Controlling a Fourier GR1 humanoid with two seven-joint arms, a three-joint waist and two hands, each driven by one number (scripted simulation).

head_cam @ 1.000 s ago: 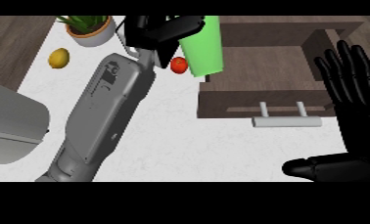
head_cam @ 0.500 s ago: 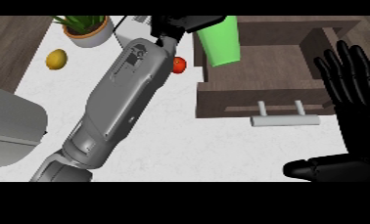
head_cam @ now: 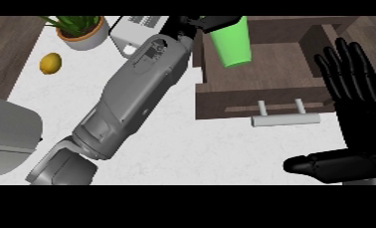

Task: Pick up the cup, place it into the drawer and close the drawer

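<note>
One cup (head_cam: 231, 46) over drawer (head_cam: 257, 101) edge

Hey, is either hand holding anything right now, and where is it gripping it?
The left hand holds the green cup by its upper end, over the open drawer. The right hand is open and holds nothing.

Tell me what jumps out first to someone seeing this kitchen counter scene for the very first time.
The bright green cup stands out, held by the left hand over the open wooden drawer at upper centre. The big grey left forearm cuts diagonally across the white counter. At the right edge, the black right hand rests open, fingers up.
</note>
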